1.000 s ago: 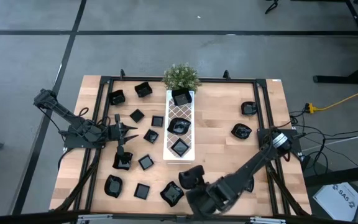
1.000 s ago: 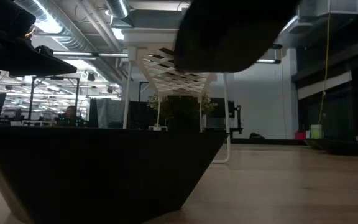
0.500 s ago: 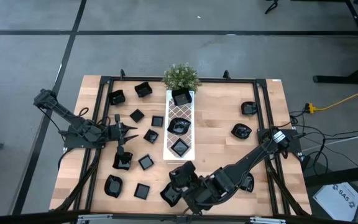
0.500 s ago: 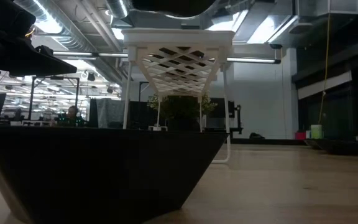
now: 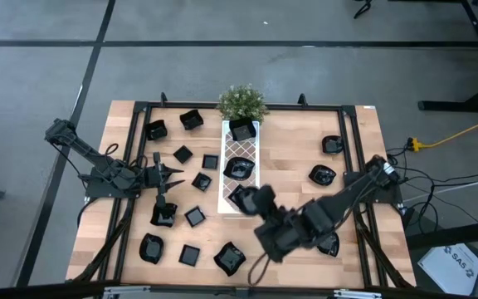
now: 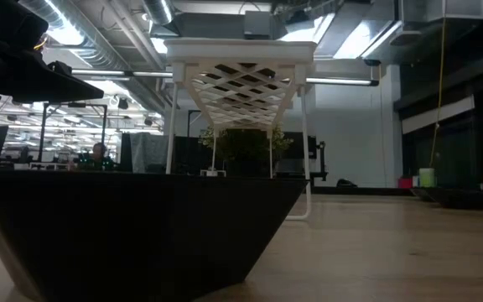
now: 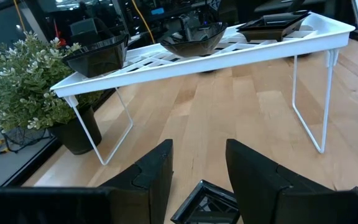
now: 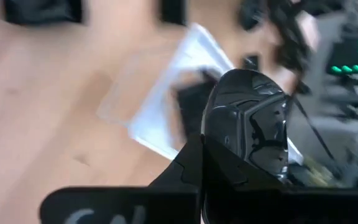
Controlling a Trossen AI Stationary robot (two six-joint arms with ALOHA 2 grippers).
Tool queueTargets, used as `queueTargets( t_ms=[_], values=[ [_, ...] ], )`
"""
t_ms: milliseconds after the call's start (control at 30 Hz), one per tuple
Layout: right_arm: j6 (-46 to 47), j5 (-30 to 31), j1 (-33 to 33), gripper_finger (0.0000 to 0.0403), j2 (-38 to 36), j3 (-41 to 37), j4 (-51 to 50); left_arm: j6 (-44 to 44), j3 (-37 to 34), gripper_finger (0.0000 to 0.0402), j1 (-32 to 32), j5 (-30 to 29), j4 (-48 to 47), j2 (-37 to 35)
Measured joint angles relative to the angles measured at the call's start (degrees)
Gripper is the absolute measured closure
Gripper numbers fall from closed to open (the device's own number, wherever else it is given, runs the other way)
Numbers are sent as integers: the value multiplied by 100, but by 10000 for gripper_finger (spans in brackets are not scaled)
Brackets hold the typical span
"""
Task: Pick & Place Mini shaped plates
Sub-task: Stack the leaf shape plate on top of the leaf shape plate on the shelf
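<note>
At the left of the high view the left gripper [image 5: 171,176] hangs over the table's [image 5: 293,158] left half, its fingers [image 7: 154,177] spread apart with nothing between them; its wrist view shows the corner of a small square black plate [image 7: 207,202] on the wood just below the gap. Around that gripper the mini shaped plates [image 5: 182,154] lie scattered over the left half of the tabletop: two near the upper left corner of the wood, several squares in the middle left, and more along the lower left edge, among them a wavy-rimmed plate [image 5: 230,258] at bottom centre. In the centre stands the long white lattice tray [image 5: 241,156], running from the upper middle down the frame, with three black plates on it; the left wrist view shows it raised on thin white legs, the plates sitting on top. The small green potted plant [image 5: 241,102] stands at the tray's upper end. Just right of the tray's lower end, the right gripper [image 5: 257,199] is over the tray's end plate, and its fingers are closed on a glossy black rounded plate [image 8: 250,118], seen up close in the right wrist view. Further right, three more black plates [image 5: 322,175] rest on the right half of the table, one above the other.
</note>
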Motion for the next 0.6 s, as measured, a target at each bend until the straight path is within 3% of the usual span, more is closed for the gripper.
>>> queueTargets(
  t_ms=[167, 400, 600],
  values=[
    [-264, 513, -296, 397, -275, 0, -384, 1, 0, 258, 0, -2, 0, -1],
    [-311, 484, -796, 399, -433, -3, -983, 0, 0, 258, 1, -1, 0, -1],
    [-13, 464, -837, 399, -523, -282, -959, 1, 1, 258, 2, -1, 0, 0]
  ],
)
